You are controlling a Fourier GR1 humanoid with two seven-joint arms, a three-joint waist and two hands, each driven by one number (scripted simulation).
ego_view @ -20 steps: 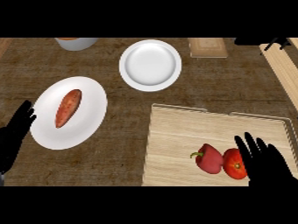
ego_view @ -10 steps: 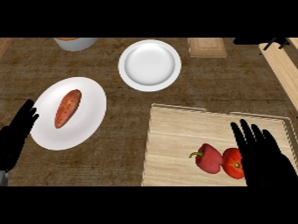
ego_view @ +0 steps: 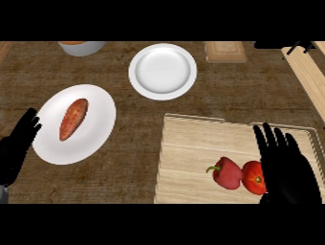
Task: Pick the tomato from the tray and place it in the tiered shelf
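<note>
Tomato lies in the near part of a pale wooden tray at the lower right of a dark wood counter, touching a red pepper with a green stem on its left. The robot's right hand reaches in from the bottom edge of the head view over the tray's right side, fingers straight and spread, grasping nothing. It covers the tomato's right edge, and whether it touches the fruit cannot be told. The left hand rests at the view's lower left, fingers straight and relaxed, holding nothing, just beside a white plate that carries a sweet potato. A second white plate sits bare farther back, near the middle of the counter. A grey bowl is cut off at the top edge, and a small wooden block lies to the right of the bare plate. The tiered shelf, made of light wood slats, runs along the right edge, well apart from the tomato.
</note>
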